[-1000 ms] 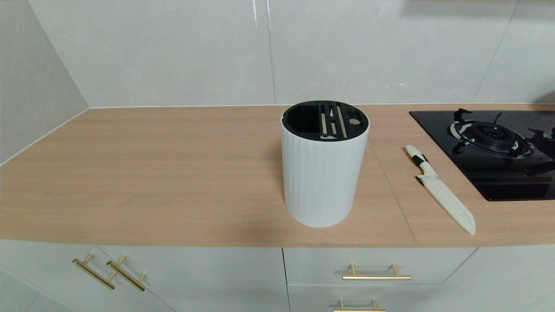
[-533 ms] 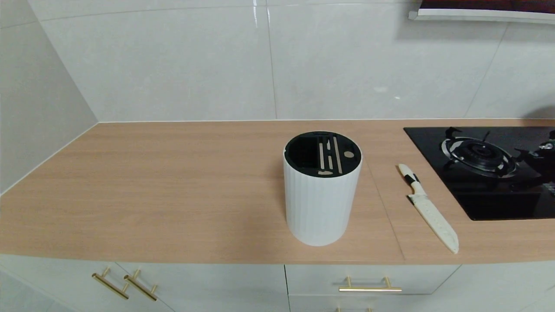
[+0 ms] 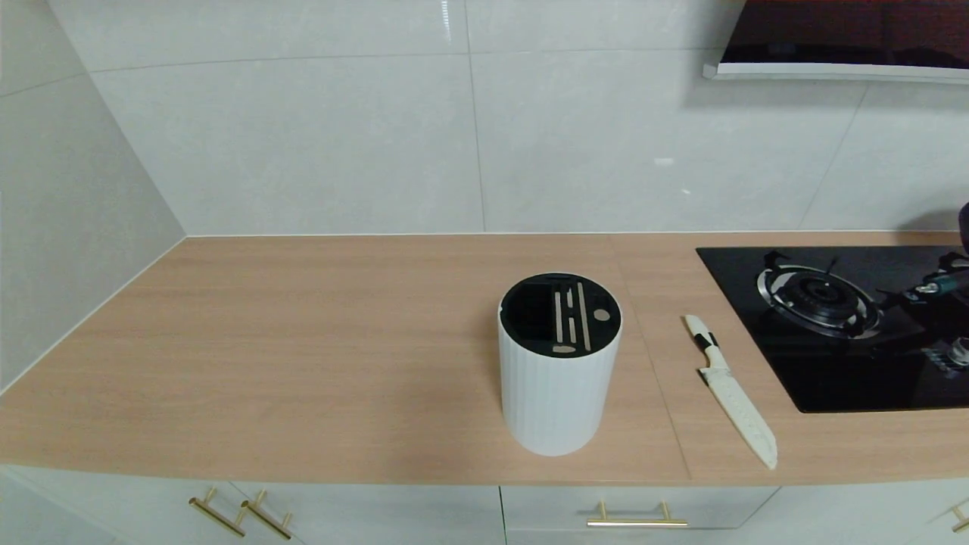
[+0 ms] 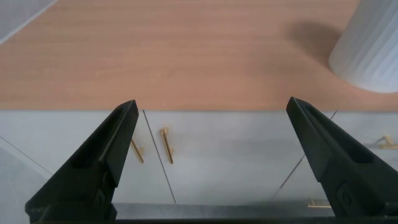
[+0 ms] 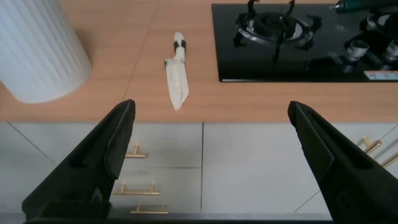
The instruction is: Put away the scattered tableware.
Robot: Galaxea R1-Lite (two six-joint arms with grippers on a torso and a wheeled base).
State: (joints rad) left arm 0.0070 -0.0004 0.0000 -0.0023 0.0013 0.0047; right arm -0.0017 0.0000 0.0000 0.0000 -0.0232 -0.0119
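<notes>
White knife (image 5: 177, 79) lies on counter (image 5: 124, 106) beyond the right tool (image 5: 210, 104), spread wide; left tool (image 4: 211, 101) likewise.

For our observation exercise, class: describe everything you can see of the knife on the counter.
The knife is pale cream, its blade speckled, its handle cream with a black band. It lies flat on the wooden countertop, between the white ribbed holder and the black hob, touching neither. The handle points toward the wall, the tip toward the counter's front edge. Nothing grips it.
</notes>
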